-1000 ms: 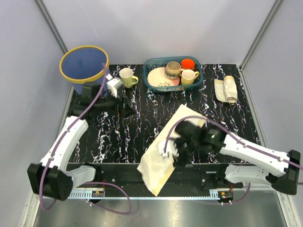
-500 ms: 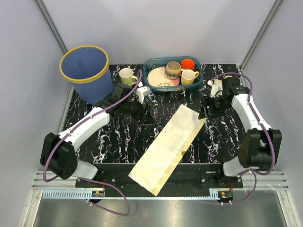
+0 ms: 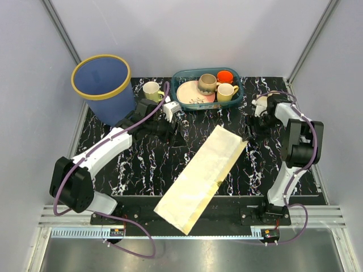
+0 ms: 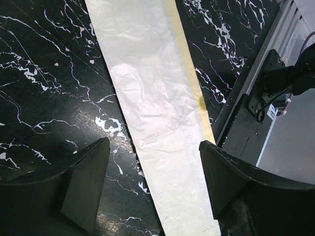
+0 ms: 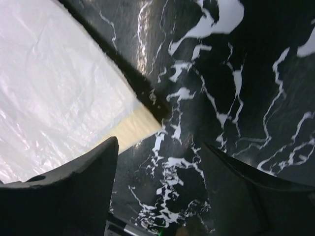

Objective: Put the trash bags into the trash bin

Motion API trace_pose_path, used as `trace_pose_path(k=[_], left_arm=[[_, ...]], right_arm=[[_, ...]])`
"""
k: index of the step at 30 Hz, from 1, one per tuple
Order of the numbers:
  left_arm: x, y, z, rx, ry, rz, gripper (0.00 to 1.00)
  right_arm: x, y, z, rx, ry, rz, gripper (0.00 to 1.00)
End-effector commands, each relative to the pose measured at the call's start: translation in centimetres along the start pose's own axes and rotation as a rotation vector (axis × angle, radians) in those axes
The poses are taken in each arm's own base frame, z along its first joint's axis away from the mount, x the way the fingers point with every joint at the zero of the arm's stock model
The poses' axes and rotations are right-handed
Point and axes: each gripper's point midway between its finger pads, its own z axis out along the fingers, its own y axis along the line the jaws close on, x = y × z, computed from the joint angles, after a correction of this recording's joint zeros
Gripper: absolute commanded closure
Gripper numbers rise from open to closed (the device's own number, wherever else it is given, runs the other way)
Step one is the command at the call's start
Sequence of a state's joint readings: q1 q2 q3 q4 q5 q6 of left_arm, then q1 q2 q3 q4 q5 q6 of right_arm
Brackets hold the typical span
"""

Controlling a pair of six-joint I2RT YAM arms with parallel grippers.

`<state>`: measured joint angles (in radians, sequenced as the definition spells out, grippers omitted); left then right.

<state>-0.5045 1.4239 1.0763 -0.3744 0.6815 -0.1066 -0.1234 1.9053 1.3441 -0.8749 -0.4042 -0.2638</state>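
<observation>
Large trash bag [image 3: 201, 173] flat, right of trash bin [image 3: 110, 107], long axis diagonal. Right gripper [image 5: 160, 145], jaws apart, empty, over its far corner: nearer. Left gripper [image 4: 153, 152], likewise apart, between bin and bag.

You're looking at a long cream-white plastic film bag [image 4: 147, 108]: thin, translucent, finely wrinkled, with a soft shine. Your black white-veined marble-look tabletop [image 4: 44, 73] is smooth and glossy. The round blue plastic bin [image 3: 110, 107] looks smooth, faintly sheened.
</observation>
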Motion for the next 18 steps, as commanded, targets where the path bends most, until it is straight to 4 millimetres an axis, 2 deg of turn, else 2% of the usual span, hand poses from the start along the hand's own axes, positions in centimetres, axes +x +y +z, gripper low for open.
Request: trace_pose_path(k=[1, 3, 7, 11, 14, 16, 17, 18], left_arm=[[-2.2, -1.0, -0.4, 0.032, -0.069, 0.050, 0.23], [-2.2, -1.0, -0.3, 0.035, -0.066, 0.046, 0.23], [-2.5, -0.9, -0.3, 0.033, -0.070, 0.042, 0.23], [-2.7, -0.9, -0.3, 0.030, -0.071, 0.042, 0.23], [-2.8, -1.0, -0.5, 0.026, -0.078, 0.046, 0.23], [-2.9, -1.0, -0.6, 0.023, -0.083, 0.044, 0.23], [-2.9, -0.9, -0.5, 0.021, -0.081, 0.042, 0.23], [-3.0, -1.0, -0.5, 0.022, -0.084, 0.046, 0.23]], right_arm=[[-3.0, -0.3, 0.9, -0.037, -0.055, -0.081, 0.24], [-2.7, -0.2, 2.0, -0.077, -0.025, -0.070, 0.27], [-1.8, 1.0, 2.8, -0.163, 0.016, -0.048, 0.32], [-0.1, 3.1, 2.2, -0.284, 0.064, -0.040, 0.41], [0.6, 3.7, 1.9, -0.312, 0.095, -0.034, 0.46], [1.1, 3.6, 2.0, -0.307, 0.101, -0.037, 0.57], [0.9, 3.2, 2.2, -0.286, 0.094, -0.046, 0.80], [0.6, 3.0, 2.2, -0.280, 0.087, -0.056, 0.90]])
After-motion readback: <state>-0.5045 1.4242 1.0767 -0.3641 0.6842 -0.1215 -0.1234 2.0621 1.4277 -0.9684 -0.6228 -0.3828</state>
